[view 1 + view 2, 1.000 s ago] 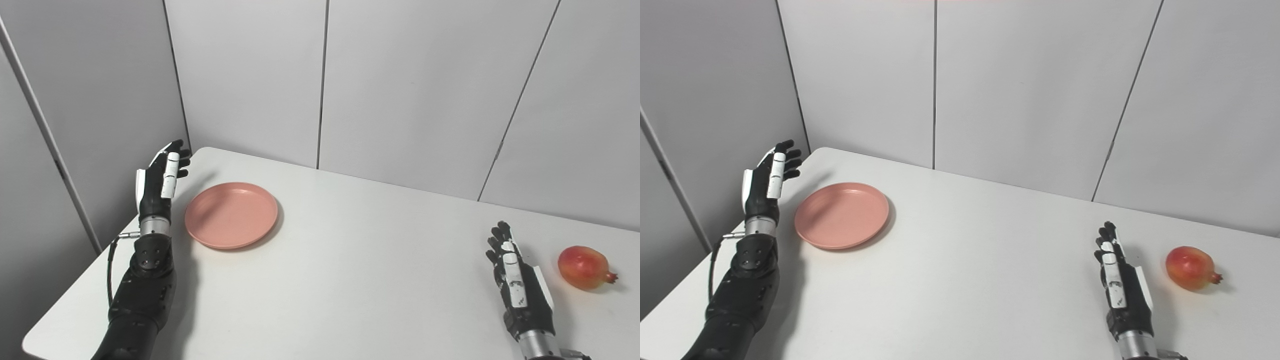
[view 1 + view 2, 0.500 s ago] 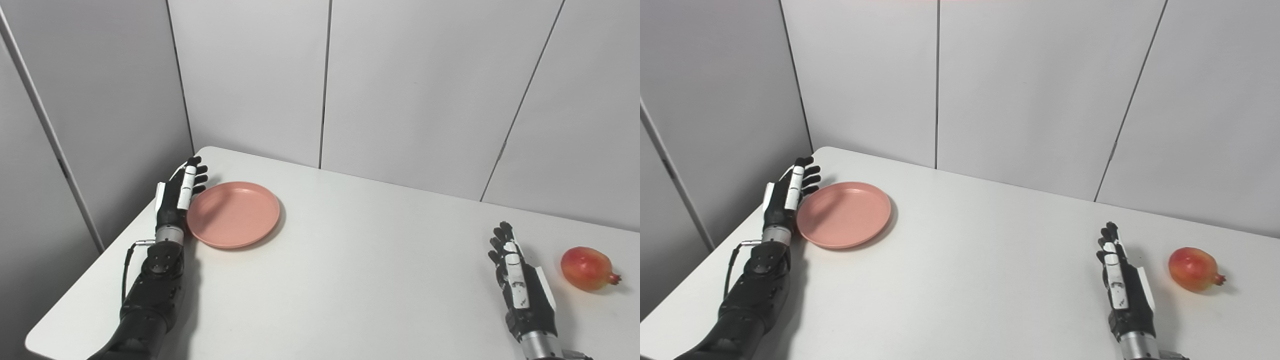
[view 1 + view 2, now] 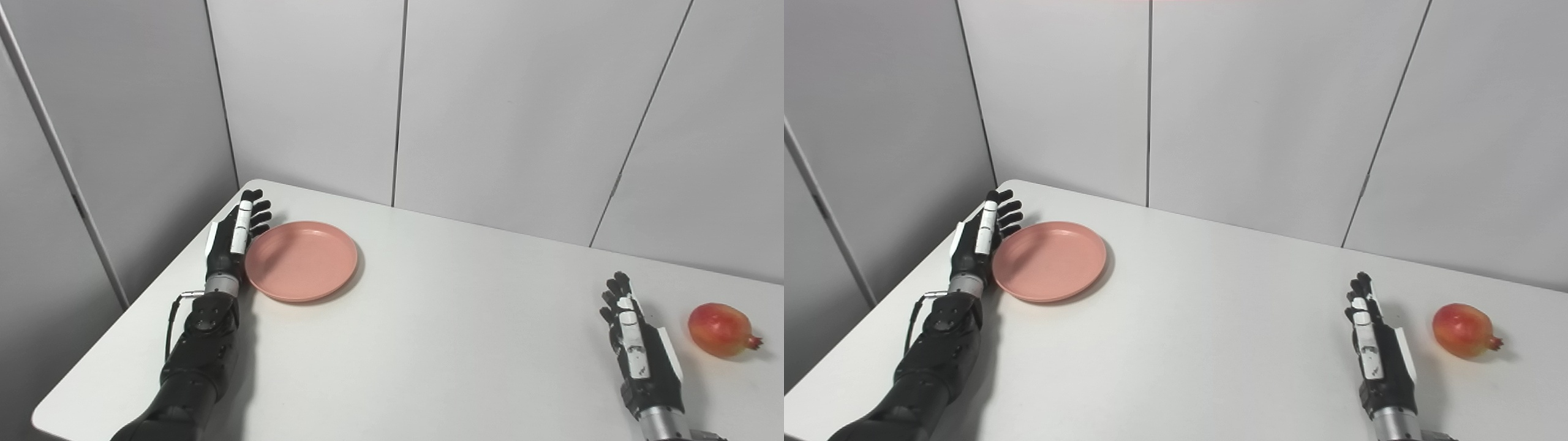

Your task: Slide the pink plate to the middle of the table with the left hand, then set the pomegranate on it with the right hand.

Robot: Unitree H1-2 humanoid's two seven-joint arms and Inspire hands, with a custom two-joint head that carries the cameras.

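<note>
A round pink plate (image 3: 301,261) lies flat on the white table (image 3: 429,318) at its far left. My left hand (image 3: 234,239) is open with straight fingers and stands on edge against the plate's left rim, holding nothing. A red-yellow pomegranate (image 3: 719,329) lies on the table at the far right. My right hand (image 3: 640,352) is open and empty, resting on edge to the left of the pomegranate with a gap between them. The plate (image 3: 1049,261) and pomegranate (image 3: 1463,330) also show in the right eye view.
Grey wall panels (image 3: 490,104) close in behind the table and on its left. The table's left edge (image 3: 122,331) runs close beside my left forearm. Bare tabletop lies between the plate and my right hand.
My left hand came down and moved right against the plate's left rim, and the plate has slid a little to the right. The right hand and pomegranate have stayed put.
</note>
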